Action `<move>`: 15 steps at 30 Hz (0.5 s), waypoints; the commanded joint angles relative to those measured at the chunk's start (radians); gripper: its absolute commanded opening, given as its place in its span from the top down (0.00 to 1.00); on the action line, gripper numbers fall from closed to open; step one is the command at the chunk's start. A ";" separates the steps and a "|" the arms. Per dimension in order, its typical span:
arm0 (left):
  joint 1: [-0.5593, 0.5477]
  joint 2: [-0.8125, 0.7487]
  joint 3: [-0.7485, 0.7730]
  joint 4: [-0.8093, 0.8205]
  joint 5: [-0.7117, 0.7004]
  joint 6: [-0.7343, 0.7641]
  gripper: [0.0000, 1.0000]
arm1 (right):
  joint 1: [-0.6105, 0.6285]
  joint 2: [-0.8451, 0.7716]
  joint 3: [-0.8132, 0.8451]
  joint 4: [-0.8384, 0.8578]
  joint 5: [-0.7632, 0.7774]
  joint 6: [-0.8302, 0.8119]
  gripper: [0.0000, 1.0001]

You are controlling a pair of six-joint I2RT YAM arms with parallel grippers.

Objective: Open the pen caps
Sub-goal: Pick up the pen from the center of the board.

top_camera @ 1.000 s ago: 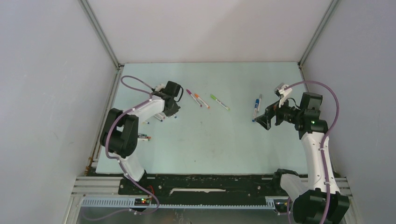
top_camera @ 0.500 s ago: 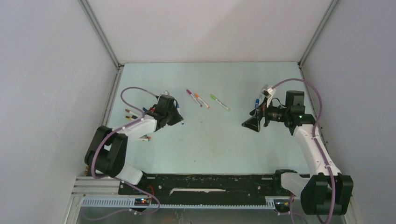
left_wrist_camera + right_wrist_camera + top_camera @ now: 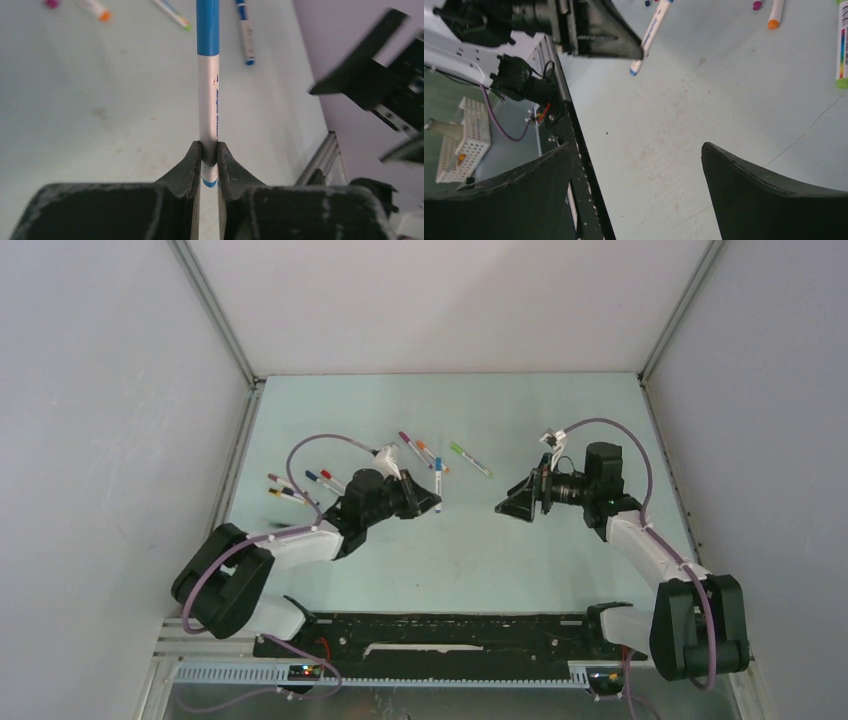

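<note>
Light, stiff, slick pen (image 3: 208,100) pinched at tail end by near-shut left pincer (image 3: 209,152), held clear of desk (image 3: 100,125); blue cap (image 3: 207,25) free at far end, best gripped squarely by wide-open, empty right pincer (image 3: 636,150) nearby.

Pen (image 3: 209,100) glossy smooth plastic; table (image 3: 100,130) matt, scuffed; left hand (image 3: 209,152) matt blk plastic.

No readable text anywhere. Blue print runs lengthwise down the white barrel of the blue-capped pen (image 3: 208,100) clamped in the left end effector (image 3: 208,152), but it's too blurred to make out. It's just as illegible from the right wrist view.
</note>
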 commanded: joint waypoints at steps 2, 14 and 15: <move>-0.088 0.007 0.033 0.222 0.041 0.018 1.00 | -0.003 0.070 -0.034 0.475 0.018 0.417 0.00; -0.230 0.118 0.127 0.361 0.027 -0.066 1.00 | 0.029 0.204 -0.125 0.852 0.112 0.683 0.03; -0.238 0.130 0.136 0.375 0.028 -0.074 1.00 | 0.034 0.205 -0.125 0.846 0.115 0.676 0.04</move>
